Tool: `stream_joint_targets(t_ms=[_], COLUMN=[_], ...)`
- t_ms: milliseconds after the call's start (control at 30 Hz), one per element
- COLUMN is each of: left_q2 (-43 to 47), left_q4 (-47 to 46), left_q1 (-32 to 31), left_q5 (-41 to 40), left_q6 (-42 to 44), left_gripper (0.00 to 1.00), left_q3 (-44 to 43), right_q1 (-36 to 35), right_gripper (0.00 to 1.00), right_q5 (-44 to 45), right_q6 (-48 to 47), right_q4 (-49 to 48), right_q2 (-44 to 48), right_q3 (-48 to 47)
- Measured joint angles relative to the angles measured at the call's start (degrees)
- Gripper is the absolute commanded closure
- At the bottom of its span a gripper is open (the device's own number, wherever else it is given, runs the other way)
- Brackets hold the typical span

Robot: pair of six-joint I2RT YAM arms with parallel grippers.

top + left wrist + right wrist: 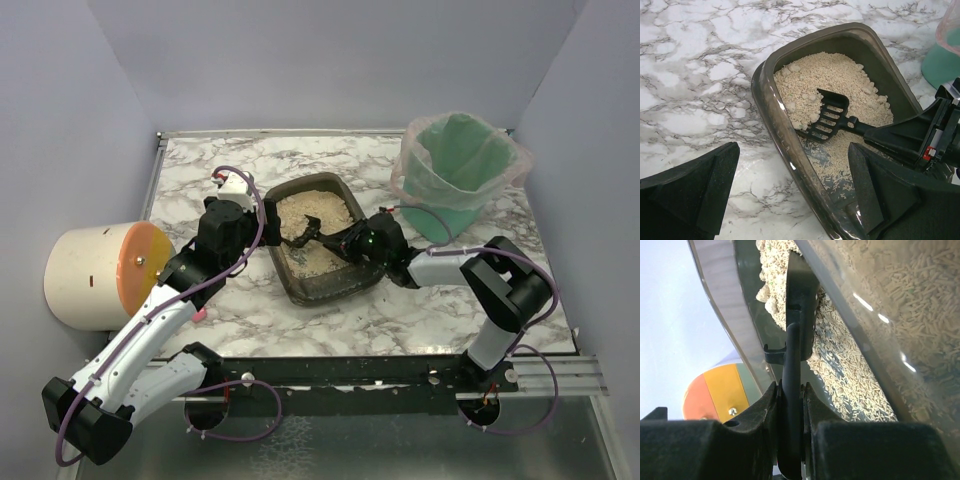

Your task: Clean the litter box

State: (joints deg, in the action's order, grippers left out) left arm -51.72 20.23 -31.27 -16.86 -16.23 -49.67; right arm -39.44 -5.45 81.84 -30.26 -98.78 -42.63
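Nearest the lens, the right gripper (790, 407) is clamped on the handle of the black scoop (829, 116), its slotted blade laid among pale clumps (812, 118), apparently for sifting. The litter box (325, 288) is set between the grippers; its left rim is overhung by the spread left gripper (792, 165). A lined green bucket (455, 170) is kept far right for waste. No writing can be read.

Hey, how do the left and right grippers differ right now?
The left gripper has its fingers spread wide and holds nothing; the right gripper is clamped on the black scoop by its handle. The left gripper hangs over the left rim of the litter box, while the right gripper reaches in from the opposite side, with the scoop head down in the litter. Both are at the litter box.
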Motion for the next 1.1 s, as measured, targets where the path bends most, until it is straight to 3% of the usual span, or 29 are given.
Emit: stream_joint_targets(t_ms=[467, 1100], left_q2=[-0.5, -0.5], left_q4=[0.0, 0.0], left_q1=[0.0, 0.0], left_q5=[0.9, 0.9], left_q6=[0.0, 0.0], left_gripper=[0.01, 0.01], left_q3=[0.0, 0.0], right_q1=[-0.2, -0.3], right_gripper=[0.99, 0.99], right_q5=[-0.2, 4.5], right_q6=[-0.9, -0.7], right_q4=[-17.2, -22.3], right_q2=[-0.5, 7.9], right_q3=[8.1, 18.8])
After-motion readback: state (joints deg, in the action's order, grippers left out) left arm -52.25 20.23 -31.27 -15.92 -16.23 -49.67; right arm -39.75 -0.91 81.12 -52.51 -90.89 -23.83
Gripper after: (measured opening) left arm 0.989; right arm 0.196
